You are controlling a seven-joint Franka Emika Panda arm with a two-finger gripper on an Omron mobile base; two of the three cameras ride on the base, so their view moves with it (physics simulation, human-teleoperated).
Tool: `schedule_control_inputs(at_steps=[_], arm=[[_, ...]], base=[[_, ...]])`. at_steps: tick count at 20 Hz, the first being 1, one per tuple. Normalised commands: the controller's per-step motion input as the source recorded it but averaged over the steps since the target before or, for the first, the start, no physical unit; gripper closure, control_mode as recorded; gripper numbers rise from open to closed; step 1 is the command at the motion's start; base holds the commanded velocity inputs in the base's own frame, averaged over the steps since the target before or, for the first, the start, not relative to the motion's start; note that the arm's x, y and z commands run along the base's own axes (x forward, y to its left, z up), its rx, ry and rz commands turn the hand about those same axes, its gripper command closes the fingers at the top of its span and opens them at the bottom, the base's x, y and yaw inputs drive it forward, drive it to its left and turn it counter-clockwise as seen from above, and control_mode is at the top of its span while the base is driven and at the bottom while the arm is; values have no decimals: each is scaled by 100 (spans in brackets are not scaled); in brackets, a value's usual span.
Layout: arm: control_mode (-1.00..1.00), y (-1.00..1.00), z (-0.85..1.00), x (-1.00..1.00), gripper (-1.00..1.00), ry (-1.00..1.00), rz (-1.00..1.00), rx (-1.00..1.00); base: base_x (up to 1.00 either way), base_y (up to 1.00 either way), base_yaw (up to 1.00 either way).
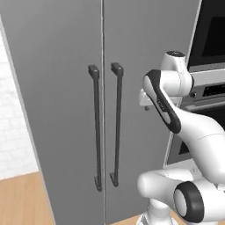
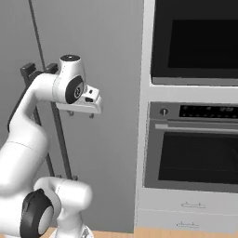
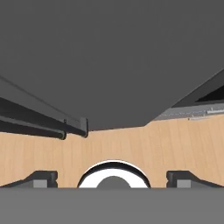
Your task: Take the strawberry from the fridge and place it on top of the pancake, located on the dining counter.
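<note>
1. Left base view: the fridge [image 1: 66, 88] is closed, with two doors and two dark bar handles [image 1: 96, 127] side by side at the centre. The white arm [image 1: 176, 114] rises at 4 o'clock, its hand level before the right door.
2. Right base view: one oven [image 2: 193, 144] sits at 3 o'clock under one dark microwave [image 2: 197, 42]; two drawers below.
3. Hand view: the pincer [image 3: 112, 179] stands wide and empty, with two fingertips [image 3: 41, 178] at 6 o'clock, the fridge face at 12 o'clock and the wooden floor [image 3: 144, 144] between.

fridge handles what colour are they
Dark charcoal grey, darker than the matte grey fridge doors. The two handles show best in the left base view.
</note>
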Motion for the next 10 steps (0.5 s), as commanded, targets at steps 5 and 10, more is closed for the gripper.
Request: schedule_control_inputs(at_steps=[5,10], arm=[[100,0,0,0,-100,0,0,0],[100,0,0,0,-100,0,0,0]], base=[[-17,44,24],[-11,40,21]])
